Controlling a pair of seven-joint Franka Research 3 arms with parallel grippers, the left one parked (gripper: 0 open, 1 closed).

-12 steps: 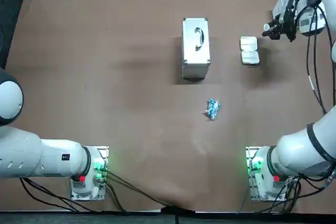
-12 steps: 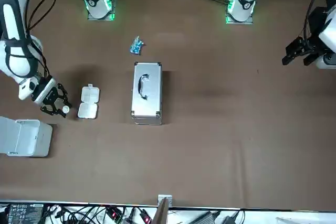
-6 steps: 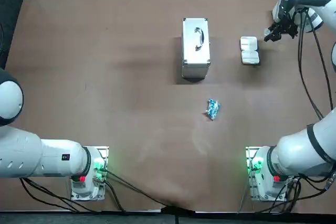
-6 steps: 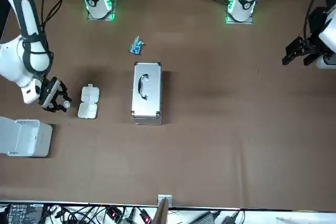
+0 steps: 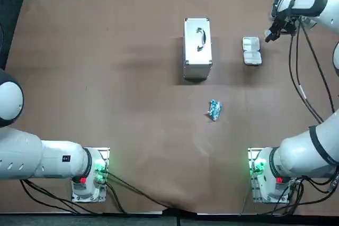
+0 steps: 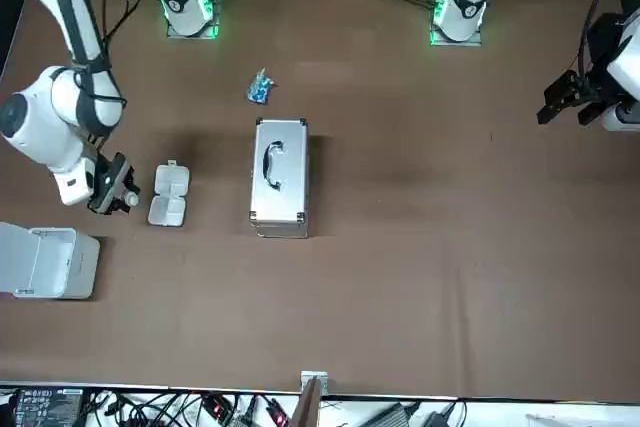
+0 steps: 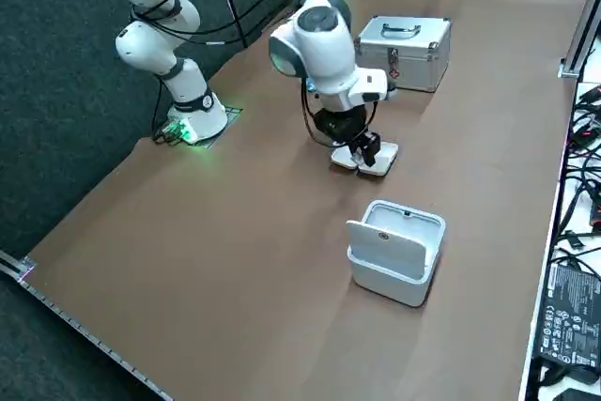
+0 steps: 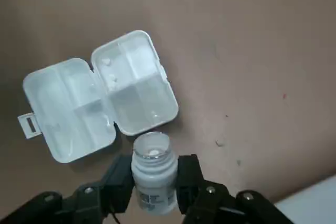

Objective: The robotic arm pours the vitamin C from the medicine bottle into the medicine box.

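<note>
The right gripper (image 8: 155, 170) clamps a round white plastic bottle (image 8: 153, 186), uncapped. Just beside it lies the hinged, compartmented box (image 8: 100, 106), open.

I am holding one small white medicine bottle (image 8: 153, 181) in my right gripper (image 5: 269, 36) beside one open white pill box (image 5: 251, 51); one silver metal case (image 5: 197, 47), one crumpled blue packet (image 5: 214, 110) and one white bin (image 6: 72, 267) are lying about.

Wrist view: black two-finger hand (image 8: 155, 168), beside the open white plastic pill box (image 8: 63, 104), clasps the small white medicine bottle (image 8: 153, 179), hiding its sides; label print unreadable.
</note>
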